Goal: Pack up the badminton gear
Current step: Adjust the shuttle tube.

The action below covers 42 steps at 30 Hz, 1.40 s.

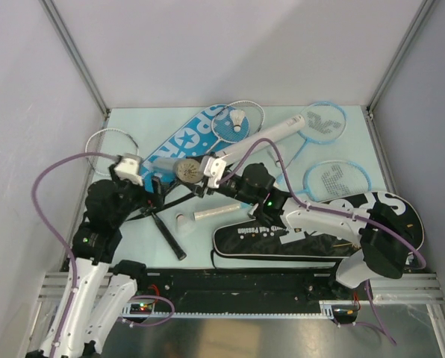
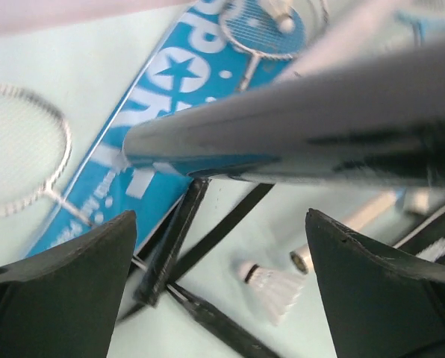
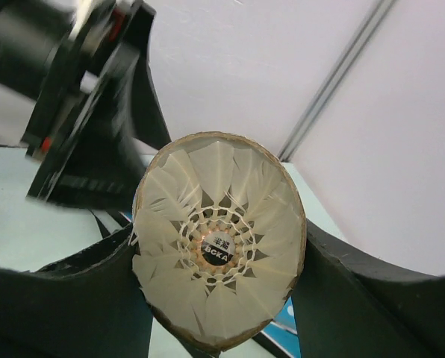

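Right gripper (image 3: 222, 298) clamps the black tube (image 2: 297, 134); left gripper (image 2: 219, 224) gapes wide

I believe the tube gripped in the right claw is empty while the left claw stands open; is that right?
Not quite: the tube is not empty; the right wrist view shows a feather shuttlecock inside its open end. The right claw grips it and the left claw stands open.

Behind the blue cover (image 1: 184, 142): bare table (image 1: 151, 119) up to the back wall (image 1: 237, 52), open to pass. Left of it, blocked by a white racket (image 1: 110, 142). Right of it, by a white tube (image 1: 278, 134). Just in front, barred by the raised black tube (image 1: 187, 171); nearer still, a loose shuttlecock (image 1: 180, 221) and black straps (image 2: 174, 242).
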### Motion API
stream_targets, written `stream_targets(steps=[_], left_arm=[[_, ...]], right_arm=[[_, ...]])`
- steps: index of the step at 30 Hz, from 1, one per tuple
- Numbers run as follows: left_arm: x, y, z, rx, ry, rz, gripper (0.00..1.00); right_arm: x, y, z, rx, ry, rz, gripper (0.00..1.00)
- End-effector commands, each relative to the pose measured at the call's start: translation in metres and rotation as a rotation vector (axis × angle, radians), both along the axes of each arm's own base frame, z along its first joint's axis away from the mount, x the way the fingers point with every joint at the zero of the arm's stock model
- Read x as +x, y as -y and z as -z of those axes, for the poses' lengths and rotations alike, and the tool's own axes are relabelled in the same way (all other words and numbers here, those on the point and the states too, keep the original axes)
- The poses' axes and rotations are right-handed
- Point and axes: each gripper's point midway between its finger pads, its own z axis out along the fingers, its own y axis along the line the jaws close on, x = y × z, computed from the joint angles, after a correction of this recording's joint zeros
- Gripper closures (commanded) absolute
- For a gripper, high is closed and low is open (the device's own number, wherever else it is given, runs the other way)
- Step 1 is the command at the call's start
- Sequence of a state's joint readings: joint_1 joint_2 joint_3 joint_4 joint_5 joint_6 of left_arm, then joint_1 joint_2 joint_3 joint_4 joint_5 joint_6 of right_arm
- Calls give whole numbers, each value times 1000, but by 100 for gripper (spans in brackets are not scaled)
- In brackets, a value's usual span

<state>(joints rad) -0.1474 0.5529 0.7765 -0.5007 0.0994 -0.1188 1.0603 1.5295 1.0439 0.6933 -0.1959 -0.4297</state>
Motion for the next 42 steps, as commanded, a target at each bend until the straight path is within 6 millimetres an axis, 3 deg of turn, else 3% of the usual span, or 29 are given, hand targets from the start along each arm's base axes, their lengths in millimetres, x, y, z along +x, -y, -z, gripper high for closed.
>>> stream_targets(steps=[1,5,10,24,26,30,34,38,42], left_arm=[[13,33,-21,506,358,390,2],[17,41,-10,664,416,505,0],[30,41,-11,728,459,502,0],[17,82,0,562,527,695,1],[15,83,-3,558,537,704,3],[11,84,-11,527,543,696,19],[8,80,-15,468,518,649,30],[10,68,-16,422,478,547,47],[8,67,-17,395,475,532,55]], right_arm=[[-1,19,-67,158,-50,-9,66],[2,25,-80,166,-82,-9,67],[-7,30,-94,179,-93,-49,67],[-35,41,-120,236,-128,-178,68],[-39,44,-123,236,-128,-199,68],[-41,49,-126,238,-139,-228,67],[-32,58,-126,257,-190,-237,55],[-26,70,-133,291,-228,-251,36],[-17,83,-138,306,-248,-261,16]])
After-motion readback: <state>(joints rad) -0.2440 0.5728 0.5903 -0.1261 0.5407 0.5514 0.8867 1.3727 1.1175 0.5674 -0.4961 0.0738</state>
